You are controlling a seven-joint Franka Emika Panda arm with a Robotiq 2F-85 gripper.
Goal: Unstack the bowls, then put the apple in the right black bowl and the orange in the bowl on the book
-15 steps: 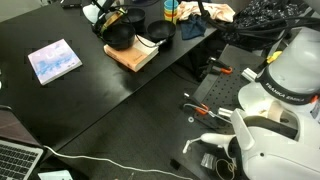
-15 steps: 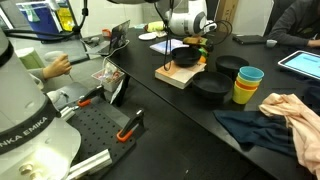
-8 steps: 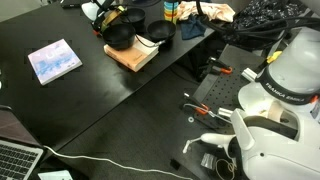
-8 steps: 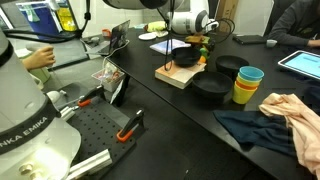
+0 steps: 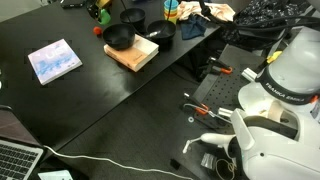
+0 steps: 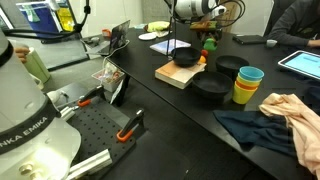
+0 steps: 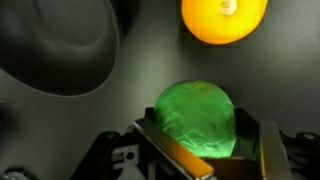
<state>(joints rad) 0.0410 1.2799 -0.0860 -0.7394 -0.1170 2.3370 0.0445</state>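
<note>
Wrist view: my gripper (image 7: 208, 138) has a jaw on either side of the apple (image 7: 197, 118), drawn in narrow and holding it. The orange (image 7: 224, 18) lies just past it, apart from it, on the table (image 5: 60, 100). In an exterior view I hang over the table beyond the far end of the book (image 5: 138, 56), with the apple under me.

The bowls look unstacked. One bowl (image 5: 119, 38) sits on the book, and a second bowl (image 5: 160, 32) stands on the table just beside the book. So I judge the step in hand is carrying the apple to its bowl, and the orange is not yet dealt with.

Next I should swing across the book's end to the second bowl, centre over it and come down low inside the rim before I spread the jaws, since a round fruit dropped from height could bounce out. I must also steer clear of the bowl on the book while crossing.
</note>
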